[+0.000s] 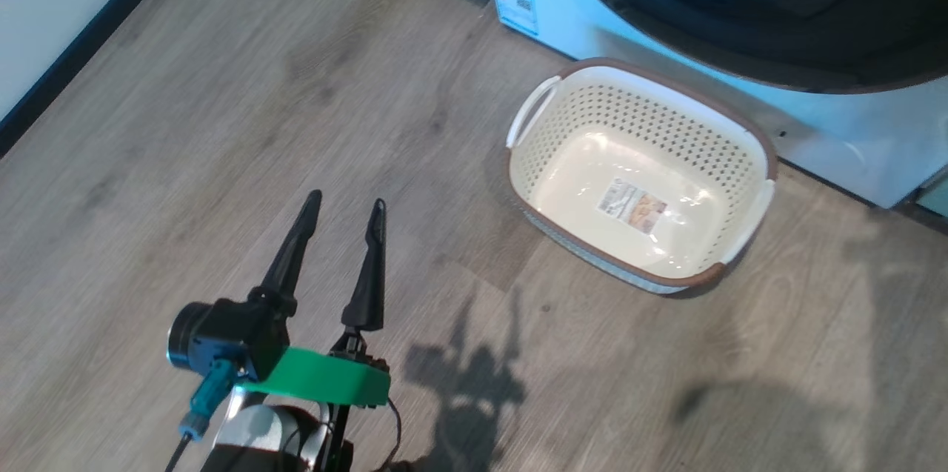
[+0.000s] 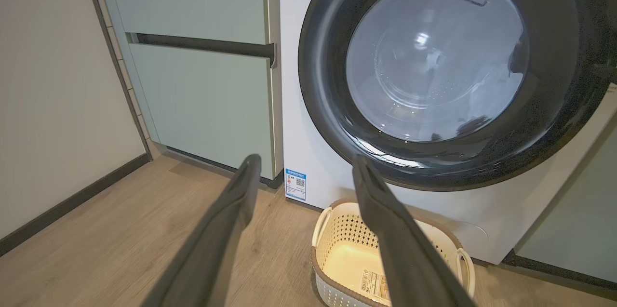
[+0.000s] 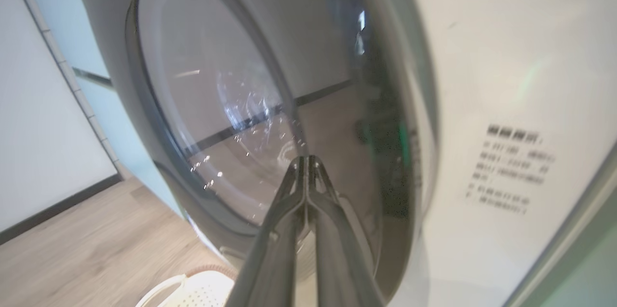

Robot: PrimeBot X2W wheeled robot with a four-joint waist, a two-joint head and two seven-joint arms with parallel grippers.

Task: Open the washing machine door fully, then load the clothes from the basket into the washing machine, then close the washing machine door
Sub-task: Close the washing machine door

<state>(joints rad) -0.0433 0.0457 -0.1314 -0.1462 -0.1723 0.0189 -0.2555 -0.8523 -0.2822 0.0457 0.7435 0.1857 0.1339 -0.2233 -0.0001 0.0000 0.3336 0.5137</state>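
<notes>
- left gripper (image 1: 346, 199): fingers spread wide, empty, above wood floor (image 1: 222, 124), left of basket (image 1: 644, 109).
- right gripper (image 3: 307, 160): fingers pressed together, tips at washing machine door (image 3: 395, 80), near its rim.
- basket: on floor, just before washing machine (image 1: 852, 131), below door.

Cream basket (image 1: 637, 116) just below closed black door (image 2: 320, 56)

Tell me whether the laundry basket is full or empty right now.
Empty. The basket shows its bare cream base and the label stuck on it, with no cloth inside.
</notes>
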